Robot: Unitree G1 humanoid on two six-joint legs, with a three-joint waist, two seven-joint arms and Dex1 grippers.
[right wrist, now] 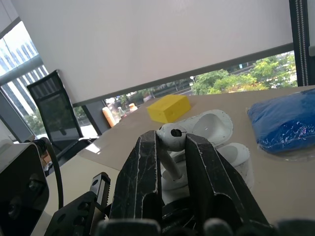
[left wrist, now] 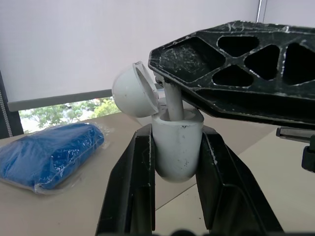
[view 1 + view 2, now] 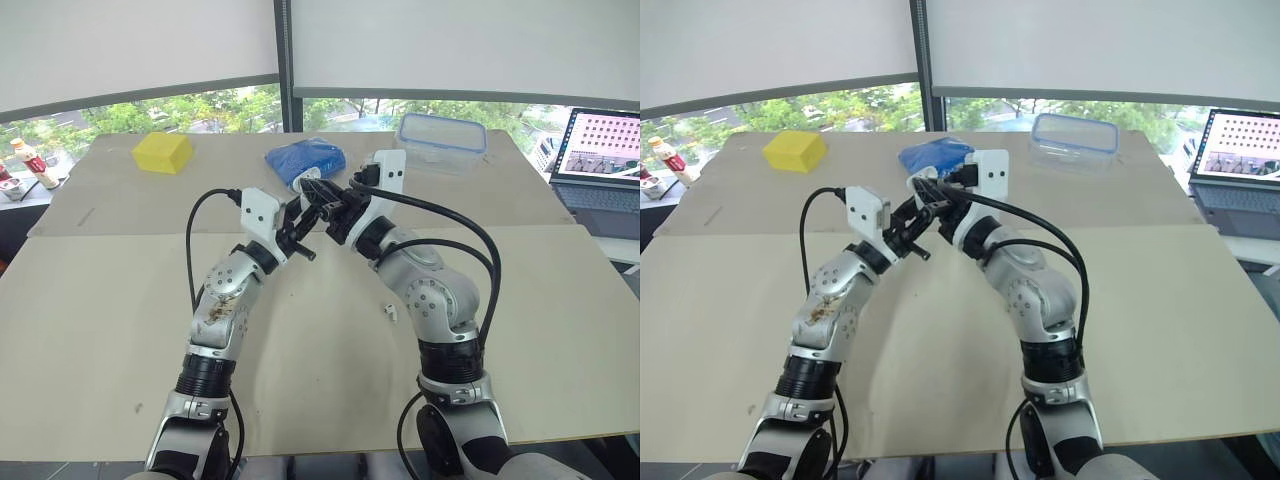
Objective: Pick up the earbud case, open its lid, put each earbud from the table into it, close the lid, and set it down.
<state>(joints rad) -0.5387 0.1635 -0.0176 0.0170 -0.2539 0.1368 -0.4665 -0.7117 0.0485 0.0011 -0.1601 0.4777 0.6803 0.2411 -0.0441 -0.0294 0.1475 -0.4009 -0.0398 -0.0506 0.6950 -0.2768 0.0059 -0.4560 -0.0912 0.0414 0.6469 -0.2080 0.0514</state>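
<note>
My left gripper (image 2: 175, 142) is shut on the white earbud case (image 2: 177, 152), holding it upright above the table with its lid (image 2: 132, 91) swung open. My right gripper (image 1: 172, 150) is shut on a white earbud (image 1: 171, 134). The earbud's stem (image 2: 172, 104) reaches down into the open case. The two grippers meet above the middle of the table, left gripper (image 3: 303, 228) and right gripper (image 3: 327, 208) almost touching. A second white earbud (image 3: 391, 311) lies on the table beside my right forearm.
A blue pouch (image 3: 305, 160) lies just behind the grippers. A yellow block (image 3: 163, 152) sits far left, a clear lidded container (image 3: 442, 140) far right. A laptop (image 3: 603, 165) stands off the right edge, bottles (image 3: 30, 163) off the left.
</note>
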